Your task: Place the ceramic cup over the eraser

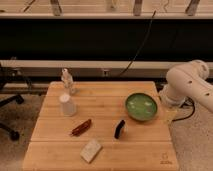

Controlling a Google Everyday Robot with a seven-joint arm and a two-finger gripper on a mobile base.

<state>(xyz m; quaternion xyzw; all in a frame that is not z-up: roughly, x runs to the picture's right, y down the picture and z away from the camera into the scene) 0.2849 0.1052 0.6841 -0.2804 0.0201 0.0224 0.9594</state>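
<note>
The ceramic cup is small, white and tapered, and stands on the left part of the wooden table. The eraser is a small black curved piece lying near the table's middle, right of the cup and below the green bowl. The white arm comes in from the right. My gripper hangs at the table's right edge, just right of the bowl, far from the cup and apart from the eraser.
A green bowl sits at the right. A clear small bottle stands behind the cup. A reddish-brown elongated thing and a pale beige block lie toward the front. An office chair base is at the left.
</note>
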